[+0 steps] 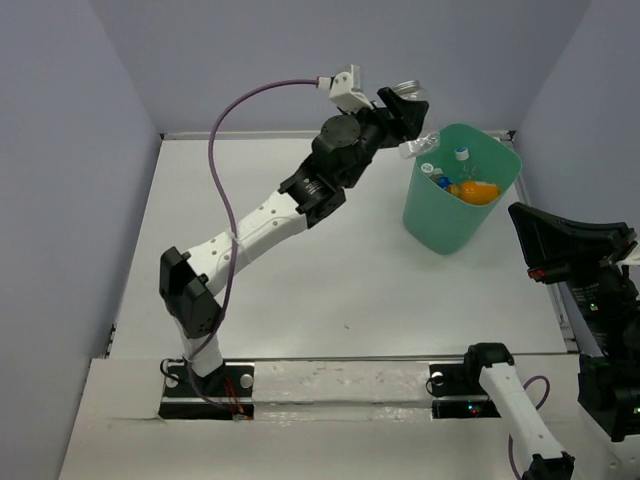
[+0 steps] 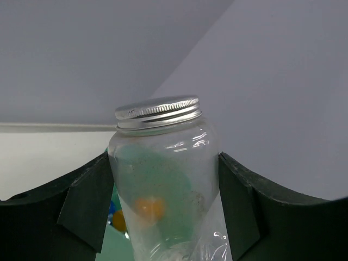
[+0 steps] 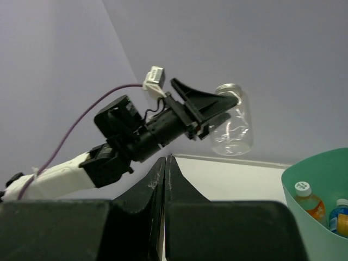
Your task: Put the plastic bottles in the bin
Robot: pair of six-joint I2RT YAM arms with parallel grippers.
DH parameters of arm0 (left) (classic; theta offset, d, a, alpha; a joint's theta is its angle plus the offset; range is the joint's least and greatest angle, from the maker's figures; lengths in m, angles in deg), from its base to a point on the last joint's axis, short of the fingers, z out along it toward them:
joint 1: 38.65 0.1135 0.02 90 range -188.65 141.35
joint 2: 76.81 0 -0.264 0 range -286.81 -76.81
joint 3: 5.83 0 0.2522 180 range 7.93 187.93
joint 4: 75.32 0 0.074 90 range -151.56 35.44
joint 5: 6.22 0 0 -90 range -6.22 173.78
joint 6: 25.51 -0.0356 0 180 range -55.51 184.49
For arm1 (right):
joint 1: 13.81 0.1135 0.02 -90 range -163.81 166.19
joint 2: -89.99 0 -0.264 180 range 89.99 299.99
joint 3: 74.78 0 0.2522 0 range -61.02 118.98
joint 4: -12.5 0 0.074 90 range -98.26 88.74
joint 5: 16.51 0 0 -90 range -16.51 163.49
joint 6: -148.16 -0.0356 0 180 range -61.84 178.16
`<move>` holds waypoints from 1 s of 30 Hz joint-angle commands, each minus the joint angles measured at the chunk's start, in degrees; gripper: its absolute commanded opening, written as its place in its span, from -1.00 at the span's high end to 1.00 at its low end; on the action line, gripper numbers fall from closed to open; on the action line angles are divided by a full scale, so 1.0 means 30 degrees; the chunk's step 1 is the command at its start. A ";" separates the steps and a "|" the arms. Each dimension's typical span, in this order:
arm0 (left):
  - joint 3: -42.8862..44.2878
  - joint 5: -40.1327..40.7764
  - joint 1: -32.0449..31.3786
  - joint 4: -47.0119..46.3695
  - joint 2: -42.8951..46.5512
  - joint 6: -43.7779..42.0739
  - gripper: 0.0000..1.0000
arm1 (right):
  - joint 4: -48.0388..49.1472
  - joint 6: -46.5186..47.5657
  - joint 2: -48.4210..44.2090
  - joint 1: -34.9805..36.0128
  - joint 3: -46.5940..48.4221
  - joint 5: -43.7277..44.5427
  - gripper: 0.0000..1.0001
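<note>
My left gripper [image 1: 404, 118] is shut on a clear plastic bottle [image 1: 417, 143] with a silver screw cap, held in the air just left of the bin's rim. In the left wrist view the bottle [image 2: 163, 163] fills the gap between both black fingers [image 2: 87, 201]. The mint-green bin [image 1: 440, 215] stands at the back right and holds an orange bottle [image 1: 478, 192], a white-capped one [image 1: 462, 154] and a blue-labelled one [image 1: 440, 180]. My right gripper [image 3: 165, 160] is shut on nothing; it sits high at the right edge [image 1: 522, 218], facing the held bottle [image 3: 232, 119] and the bin [image 3: 304, 179].
The white tabletop [image 1: 300, 260] is walled by grey panels at the back and both sides. The left arm [image 1: 270, 220] reaches diagonally across the table toward the bin. A purple cable [image 1: 225, 190] loops above that arm.
</note>
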 commanded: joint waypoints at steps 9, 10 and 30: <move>1.2106 0.1056 -0.2121 -0.1836 -0.9814 -0.3588 0.24 | -0.0673 0.0029 -0.0449 0.0003 0.0964 -0.1702 1.00; 1.2372 0.1085 -0.2179 -0.2045 -1.0141 -0.3618 0.24 | -0.0761 0.0089 -0.0507 0.0003 0.0965 -0.1731 1.00; 1.2609 0.0178 -0.2473 -0.2341 -0.9272 -0.4408 -0.98 | -0.0938 0.0383 -0.0186 0.0003 0.0993 -0.1263 1.00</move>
